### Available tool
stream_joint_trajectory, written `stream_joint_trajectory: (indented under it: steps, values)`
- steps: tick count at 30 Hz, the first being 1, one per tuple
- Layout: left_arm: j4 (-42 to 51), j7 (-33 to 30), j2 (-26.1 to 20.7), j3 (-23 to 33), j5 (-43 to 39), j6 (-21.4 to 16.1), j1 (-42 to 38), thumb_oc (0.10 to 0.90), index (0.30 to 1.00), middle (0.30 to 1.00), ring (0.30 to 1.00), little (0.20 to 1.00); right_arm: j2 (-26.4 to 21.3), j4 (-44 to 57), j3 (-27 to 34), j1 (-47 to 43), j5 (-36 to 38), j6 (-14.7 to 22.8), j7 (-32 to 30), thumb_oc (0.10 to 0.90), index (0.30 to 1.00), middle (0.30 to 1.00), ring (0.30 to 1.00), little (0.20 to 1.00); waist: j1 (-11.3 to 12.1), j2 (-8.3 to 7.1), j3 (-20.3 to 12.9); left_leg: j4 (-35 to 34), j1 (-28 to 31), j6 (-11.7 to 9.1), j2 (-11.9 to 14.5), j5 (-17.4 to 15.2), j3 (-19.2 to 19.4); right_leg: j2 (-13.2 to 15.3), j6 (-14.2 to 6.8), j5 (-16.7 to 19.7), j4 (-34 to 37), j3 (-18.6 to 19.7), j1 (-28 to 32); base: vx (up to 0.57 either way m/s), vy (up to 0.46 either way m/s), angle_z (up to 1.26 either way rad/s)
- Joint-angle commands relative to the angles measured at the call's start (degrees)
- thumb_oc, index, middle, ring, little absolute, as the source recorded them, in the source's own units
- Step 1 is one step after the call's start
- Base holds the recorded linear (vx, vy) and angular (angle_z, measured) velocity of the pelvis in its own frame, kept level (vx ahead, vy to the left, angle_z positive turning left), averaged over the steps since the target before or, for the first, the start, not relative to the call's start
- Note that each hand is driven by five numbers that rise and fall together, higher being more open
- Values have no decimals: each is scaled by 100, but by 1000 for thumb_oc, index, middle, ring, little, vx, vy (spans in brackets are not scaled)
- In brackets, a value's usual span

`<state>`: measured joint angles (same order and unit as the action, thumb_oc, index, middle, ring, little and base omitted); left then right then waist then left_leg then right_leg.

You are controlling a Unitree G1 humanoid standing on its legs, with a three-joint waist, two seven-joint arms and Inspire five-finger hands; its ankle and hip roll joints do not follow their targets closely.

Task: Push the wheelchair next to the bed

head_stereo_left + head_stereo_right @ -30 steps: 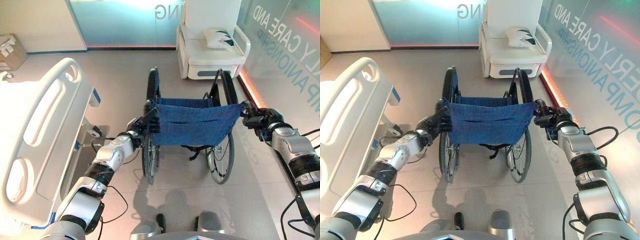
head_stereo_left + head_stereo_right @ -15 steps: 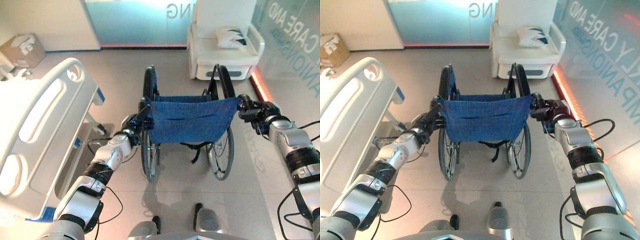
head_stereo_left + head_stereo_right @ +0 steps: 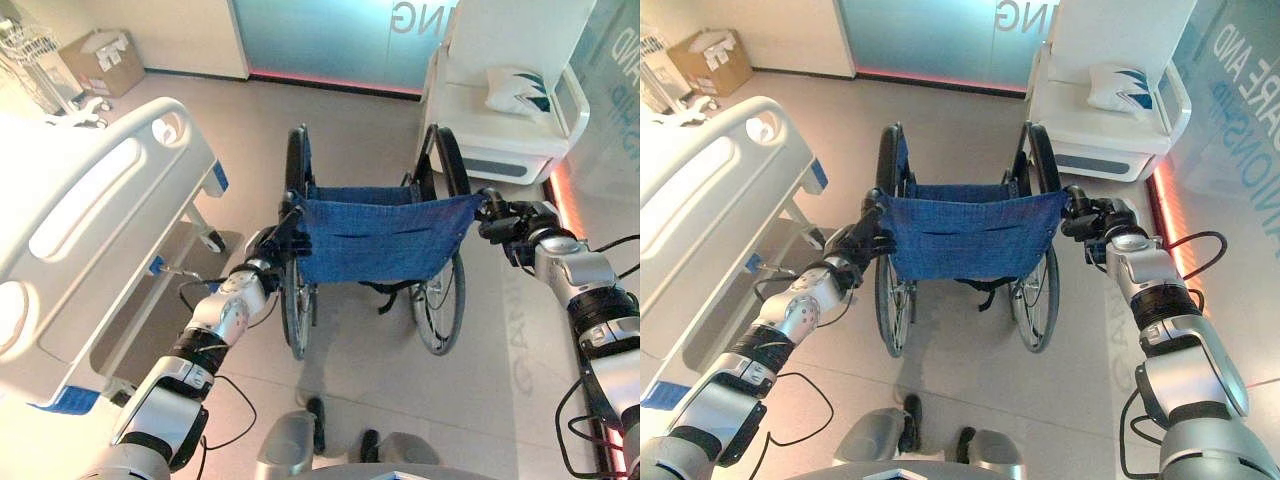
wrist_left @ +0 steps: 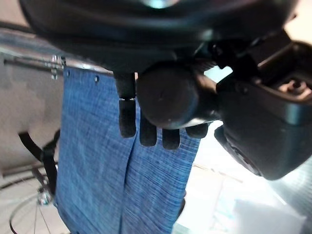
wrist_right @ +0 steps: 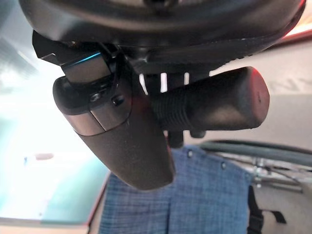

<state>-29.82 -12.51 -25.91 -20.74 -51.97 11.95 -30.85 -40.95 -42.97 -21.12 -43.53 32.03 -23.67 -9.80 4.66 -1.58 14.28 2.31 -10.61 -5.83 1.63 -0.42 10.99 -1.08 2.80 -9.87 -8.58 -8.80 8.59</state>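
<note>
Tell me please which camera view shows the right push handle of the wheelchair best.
The right wrist view: the right push handle lies close up, with the right hand curled round it. In both eye views the hand hides it beside the blue backrest. The left wrist view shows the left hand and backrest instead.

Camera layout: two head eyes looking down, one close camera on each wrist.

My head pair looked down and forward from above my arms, a small sideways offset apart; both shared the wheelchair (image 3: 375,240), the bed (image 3: 90,230) on my left, the white armchair (image 3: 1110,100) ahead and the floor (image 3: 360,370). My left wrist camera sat right against my left hand (image 4: 165,92), looking along it at its push handle (image 4: 168,95) end-on and the blue backrest cloth (image 4: 112,170). My right wrist camera was equally close behind my right hand (image 5: 122,131), facing its push handle (image 5: 214,105) from the side and the same cloth.
</note>
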Motion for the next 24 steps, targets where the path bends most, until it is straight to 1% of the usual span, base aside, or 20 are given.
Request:
stream_joint_trajectory:
  steps: [1,2,3,4,6,7,8,9,11,12,13,14,15,17,19,20,21,22,23,24]
  values:
    - [405,78,-151,440,-11,-864,-316,400,300,300,300,300,238,774,-403,-746,389,950,612,400,300,300,300,300,170,155,-599,-330,-262,56,2,1206,178,-120,-401,-37,210,-284,657,499,10,-46]
    - [471,55,-187,496,-45,-826,-260,400,300,300,300,300,241,778,-377,-688,334,966,690,400,300,300,300,300,208,178,-631,-261,-283,65,23,1216,216,-139,-375,-183,133,-265,711,382,0,-37]
    - [476,49,-189,527,-46,-804,-253,400,300,300,300,300,267,749,-377,-678,299,980,719,400,300,300,300,300,209,134,-659,-200,-221,83,-66,1053,180,-72,-398,-295,69,-256,734,321,3,-30]
    - [483,45,-202,552,-43,-786,-245,400,300,300,300,300,303,721,-376,-680,263,997,744,400,300,300,300,300,227,158,-663,-103,-244,173,-25,1016,266,-86,-392,-275,38,-286,702,334,9,-22]
    - [401,20,-246,612,-81,-782,-238,400,300,300,300,300,462,615,-378,-643,198,1116,867,400,300,300,300,300,370,80,-745,364,-238,363,-124,646,153,134,-475,-564,-297,-404,788,459,23,-27]
    - [393,14,-251,621,-91,-779,-239,400,300,300,300,300,469,605,-365,-627,170,1142,920,400,300,300,300,300,390,63,-753,444,-253,390,-137,589,137,166,-488,-582,-329,-416,802,384,22,-39]
    - [376,41,-243,635,-68,-778,-235,400,300,300,300,300,467,642,-343,-574,181,1178,942,400,300,300,300,300,448,2,-781,615,-266,500,-239,422,82,258,-541,-585,-412,-463,868,340,50,-55]
    - [387,75,-190,628,-10,-801,-224,400,300,300,300,300,501,655,-303,-510,174,1258,948,400,300,300,300,300,556,-120,-833,654,-172,680,-437,250,-24,511,-778,-249,-898,-675,811,330,65,-52]
    - [371,104,-145,616,26,-841,-220,400,300,300,300,300,524,654,-258,-487,178,1296,968,400,300,300,300,300,595,-156,-853,654,-83,778,-527,184,-81,720,-949,45,-1449,-801,674,313,102,-34]
    - [378,128,-109,593,54,-856,-217,400,300,300,300,300,545,704,-206,-433,101,1321,986,400,300,300,300,300,619,-159,-853,682,-8,852,-627,117,-188,906,-1032,323,-2012,-808,549,366,138,-6]
    - [395,155,-71,586,101,-864,-188,400,300,300,300,300,514,709,-188,-420,44,1368,1051,400,300,300,300,300,630,-145,-868,701,70,896,-701,66,-288,1032,-1058,576,-2484,-781,418,418,164,28]
    - [479,184,-10,552,168,-823,-126,400,300,300,300,300,490,706,-166,-423,15,1358,1075,400,300,300,300,300,612,-94,-883,693,219,947,-766,-11,-419,1092,-1071,815,-3190,-666,172,423,132,37]
    - [524,196,69,526,242,-825,-54,400,300,300,300,300,503,658,-184,-473,1,1367,1105,400,300,300,300,300,577,-58,-889,673,388,982,-813,-78,-513,1123,-1051,933,-3461,-589,-101,310,80,33]
    - [534,236,130,505,311,-829,-18,400,300,300,300,300,526,577,-207,-560,-7,1392,1136,400,300,300,300,300,568,-34,-889,613,533,1012,-851,-115,-614,1181,-1004,906,-3306,-615,-296,284,-27,31]
    - [515,360,168,501,383,-810,-7,400,300,300,300,300,582,411,-192,-756,-56,1390,1181,400,300,300,300,300,577,3,-876,548,728,999,-873,-148,-776,1262,-929,797,-2674,-720,-497,321,-127,-1]
    - [512,384,168,499,389,-813,-7,400,300,300,300,300,593,380,-189,-796,-76,1394,1182,400,300,300,300,300,570,18,-864,535,785,986,-866,-156,-814,1267,-914,774,-2500,-736,-556,291,-211,-42]
    - [490,489,156,476,394,-848,-13,400,300,300,300,300,585,257,-161,-914,-120,1433,1227,400,300,300,300,300,544,76,-816,511,956,920,-827,-226,-965,1257,-874,716,-1879,-745,-846,228,-202,-30]
    - [492,511,155,459,394,-872,-11,400,300,300,300,300,570,230,-160,-941,-140,1457,1235,400,300,300,300,300,521,85,-802,521,985,903,-818,-254,-1007,1243,-868,779,-1610,-727,-960,319,-327,-29]
    - [575,540,141,392,380,-925,43,400,300,300,300,300,503,208,-157,-968,-155,1524,1255,400,300,300,300,300,421,36,-737,572,1090,867,-854,-427,-1114,1287,-969,1058,-820,-567,-1261,239,-256,-12]
    - [608,531,133,371,381,-942,58,400,300,300,300,300,479,211,-161,-974,-152,1547,1274,400,300,300,300,300,385,26,-716,594,1124,859,-858,-496,-1142,1298,-1013,1152,-624,-524,-1321,338,-349,-5]
